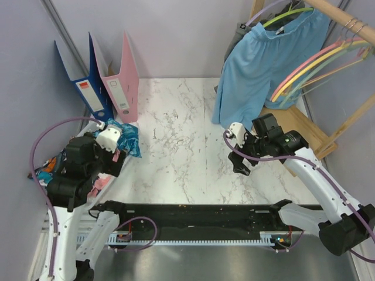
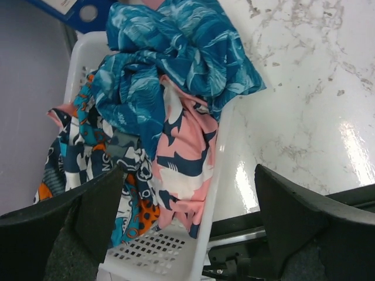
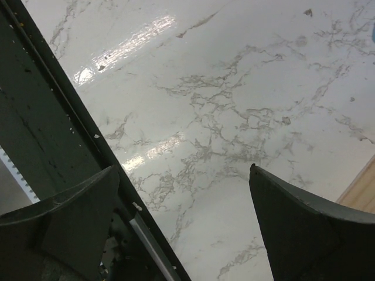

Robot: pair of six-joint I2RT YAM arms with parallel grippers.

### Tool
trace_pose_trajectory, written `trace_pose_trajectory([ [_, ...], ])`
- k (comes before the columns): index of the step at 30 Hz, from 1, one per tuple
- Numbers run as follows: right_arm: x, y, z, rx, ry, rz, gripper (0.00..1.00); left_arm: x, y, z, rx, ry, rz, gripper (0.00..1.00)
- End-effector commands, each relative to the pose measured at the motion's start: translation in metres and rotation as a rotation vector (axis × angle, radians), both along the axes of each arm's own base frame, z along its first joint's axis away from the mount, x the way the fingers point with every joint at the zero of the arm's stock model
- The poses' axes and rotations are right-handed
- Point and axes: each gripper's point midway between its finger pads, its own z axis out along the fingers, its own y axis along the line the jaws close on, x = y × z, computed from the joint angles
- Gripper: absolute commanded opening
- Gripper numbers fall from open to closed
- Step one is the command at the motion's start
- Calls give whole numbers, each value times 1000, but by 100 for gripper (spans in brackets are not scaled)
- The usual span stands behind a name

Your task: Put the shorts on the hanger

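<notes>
The light blue shorts [image 1: 258, 70] hang from the lime yellow-green hanger [image 1: 287, 16] on the wooden rail at the back right, legs reaching down to the table. My right gripper [image 1: 240, 165] is open and empty, low over the marble table in front of and below the shorts, apart from them. The right wrist view shows its gripper [image 3: 184, 228] with jaws wide over bare marble. My left gripper [image 1: 108, 170] is open and empty over the basket at the left. The left wrist view shows its gripper [image 2: 187, 234] with jaws spread above the basket's near end.
A white basket [image 2: 217, 193] holds multicoloured patterned clothes [image 2: 170, 82]. Blue and pink binders [image 1: 120, 82] stand at the back left. Pink and orange-yellow hangers [image 1: 316, 64] hang on the wooden rack [image 1: 345, 17]. A grey garment [image 1: 234, 35] hangs behind the shorts. A black rail [image 1: 193, 213] runs along the near edge.
</notes>
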Motion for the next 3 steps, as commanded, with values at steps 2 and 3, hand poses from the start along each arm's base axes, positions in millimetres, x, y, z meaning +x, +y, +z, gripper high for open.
trace_pose_trajectory([
  [2, 12, -5, 16, -3, -114, -32, 98, 3, 13, 3, -37, -24, 117, 99],
  [3, 13, -6, 19, -4, -124, -33, 98, 4, 13, 5, -39, -31, 120, 99],
])
